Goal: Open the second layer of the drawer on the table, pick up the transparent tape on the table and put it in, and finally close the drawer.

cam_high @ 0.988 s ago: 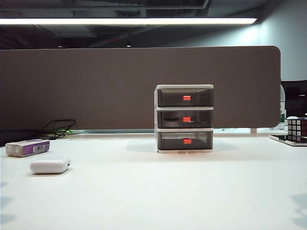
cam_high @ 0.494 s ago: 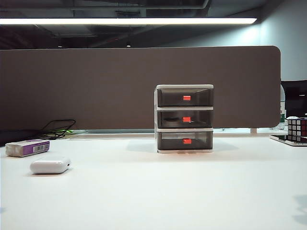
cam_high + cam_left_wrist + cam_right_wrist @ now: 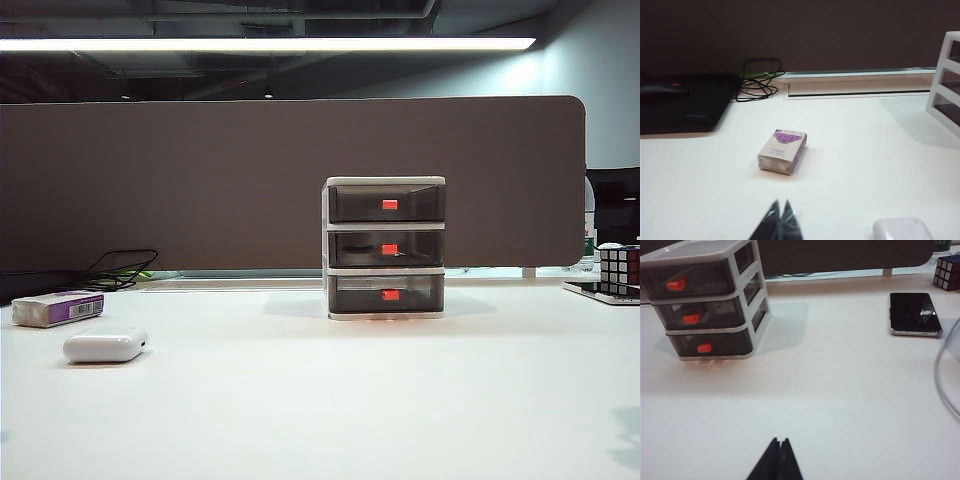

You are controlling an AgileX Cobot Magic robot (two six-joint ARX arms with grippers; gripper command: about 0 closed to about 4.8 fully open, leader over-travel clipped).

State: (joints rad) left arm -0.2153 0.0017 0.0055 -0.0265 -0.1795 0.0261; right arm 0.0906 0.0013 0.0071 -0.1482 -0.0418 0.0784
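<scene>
White table [image 3: 330, 400], both claws [image 3: 779, 210] [image 3: 779, 447] pinched.

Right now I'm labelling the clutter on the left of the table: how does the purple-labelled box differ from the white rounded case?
The purple-labelled box is sharp-edged, with purple print and a barcode; the white rounded case is plain, with soft corners. The box lies farther back, the case nearer the camera. Both are small, whitish and lie flat on the table.
</scene>
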